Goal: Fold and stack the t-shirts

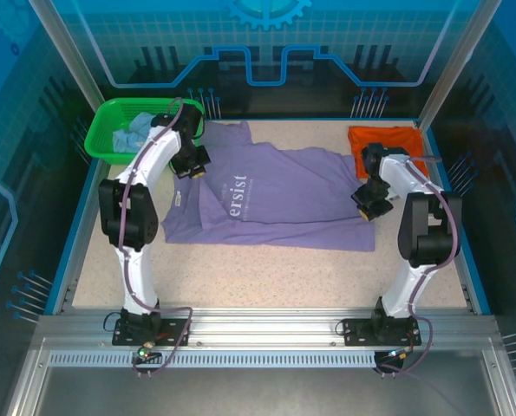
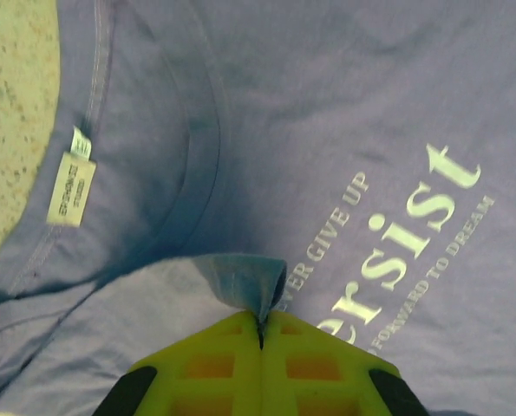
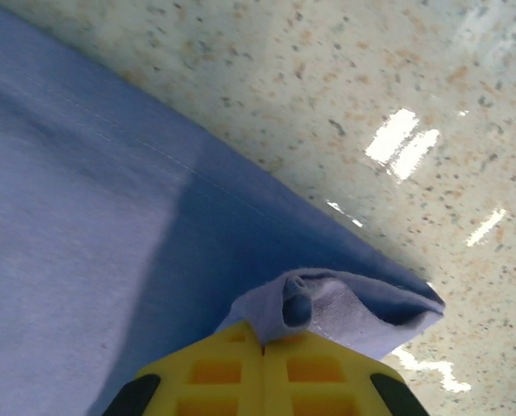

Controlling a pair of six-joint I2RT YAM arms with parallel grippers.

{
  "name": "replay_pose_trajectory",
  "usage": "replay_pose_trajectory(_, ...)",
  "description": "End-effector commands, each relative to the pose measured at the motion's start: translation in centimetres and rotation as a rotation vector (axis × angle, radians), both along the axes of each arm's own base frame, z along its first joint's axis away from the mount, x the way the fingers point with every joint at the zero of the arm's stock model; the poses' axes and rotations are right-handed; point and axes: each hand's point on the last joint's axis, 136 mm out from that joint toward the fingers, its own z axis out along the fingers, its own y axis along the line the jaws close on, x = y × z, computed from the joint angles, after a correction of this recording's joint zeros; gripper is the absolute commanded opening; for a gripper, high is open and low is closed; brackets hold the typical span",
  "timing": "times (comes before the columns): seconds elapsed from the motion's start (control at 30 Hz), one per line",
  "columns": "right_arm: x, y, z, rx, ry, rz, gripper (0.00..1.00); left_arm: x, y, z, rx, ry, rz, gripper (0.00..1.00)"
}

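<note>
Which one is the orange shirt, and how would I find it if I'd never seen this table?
Start at the speckled table, where a big purple t-shirt is spread across the middle. Look to the far right corner: the orange t-shirt lies there, small and flat. Nothing else there is bright orange.

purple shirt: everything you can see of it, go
The lavender t-shirt, soft knit cloth, lies mostly flat on the speckled table, collar toward the left. White lettering shows "ersist"; a white neck label sits at the collar. The left gripper pinches a raised fold by the lettering; the right gripper pinches an edge fold.
</note>
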Motion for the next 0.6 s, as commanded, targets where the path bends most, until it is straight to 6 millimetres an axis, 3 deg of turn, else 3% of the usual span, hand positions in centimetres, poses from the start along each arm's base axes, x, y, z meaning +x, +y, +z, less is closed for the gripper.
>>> replay_pose_trajectory(0.0,0.2,-0.6,-0.2,0.026,0.037,0.008,0.00,1.2,1.3,0.0,-0.001,0.011,0.067,0.08)
replay_pose_trajectory(0.03,0.2,-0.7,-0.3,0.031,0.045,0.008,0.04,1.6,1.3,-0.1,-0.016,0.009,0.087,0.16)
replay_pose_trajectory(0.1,0.2,-1.1,-0.4,0.044,0.051,0.011,0.27,2.6,0.2,0.0,-0.099,-0.013,0.125,0.48)
replay_pose_trajectory(0.17,0.1,-1.6,0.0,0.055,0.037,0.003,0.44,3.2,-1.0,0.8,-0.174,-0.042,0.135,0.62)
replay_pose_trajectory(0.27,0.9,-1.4,1.3,0.118,-0.075,0.026,0.72,2.2,0.0,2.9,-0.127,-0.089,0.138,0.76)
replay_pose_trajectory(0.33,1.5,-0.4,2.4,0.164,-0.152,0.089,0.78,0.7,1.0,4.1,-0.089,-0.129,0.143,0.77)
replay_pose_trajectory(0.43,0.6,1.9,3.5,0.210,-0.212,0.203,0.77,-3.0,0.7,4.3,-0.133,-0.167,0.155,0.68)
replay_pose_trajectory(0.57,-1.7,7.7,2.6,0.299,-0.271,0.347,0.68,-7.8,-1.2,1.3,-0.250,-0.144,0.164,0.35)
